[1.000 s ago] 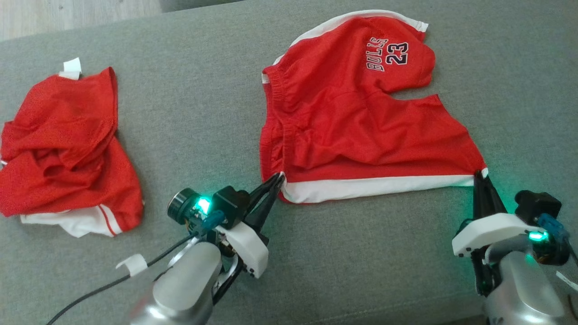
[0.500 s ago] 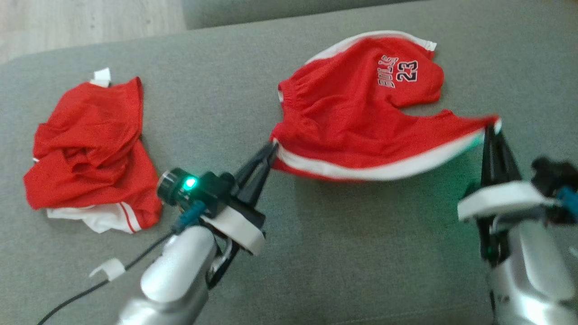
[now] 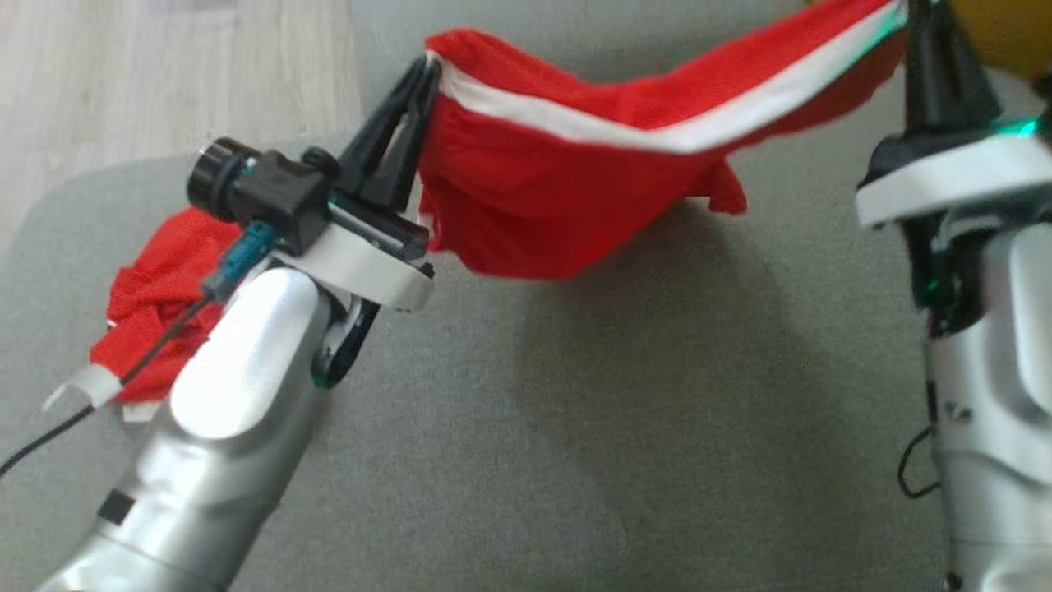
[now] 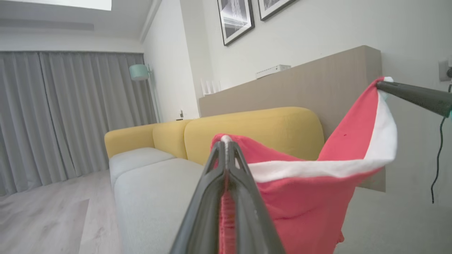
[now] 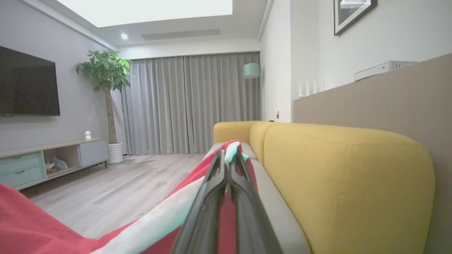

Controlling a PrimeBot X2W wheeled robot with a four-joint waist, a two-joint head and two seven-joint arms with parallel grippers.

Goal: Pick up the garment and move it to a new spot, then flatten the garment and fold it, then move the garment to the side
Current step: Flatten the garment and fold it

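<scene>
The garment (image 3: 567,189), red shorts with a white side stripe, hangs in the air above the grey sofa seat (image 3: 534,427). My left gripper (image 3: 427,70) is shut on one corner of it at the upper left. My right gripper (image 3: 912,8) is shut on the opposite corner at the top right edge. The cloth sags between them. In the left wrist view my left gripper (image 4: 226,143) pinches the garment (image 4: 300,197), and the right gripper's fingers (image 4: 413,95) hold its far corner. In the right wrist view my right gripper (image 5: 229,152) clamps the garment (image 5: 31,229).
A second crumpled red garment (image 3: 156,288) lies on the seat at the left, partly behind my left arm. Wooden floor (image 3: 164,74) lies past the seat's far left edge. A yellow sofa back (image 5: 346,176) runs along the far side.
Both grippers have risen with the garment, lifting it wholly off the seat. The head camera has tilted, so the second garment now sits lower left behind my left arm.
</scene>
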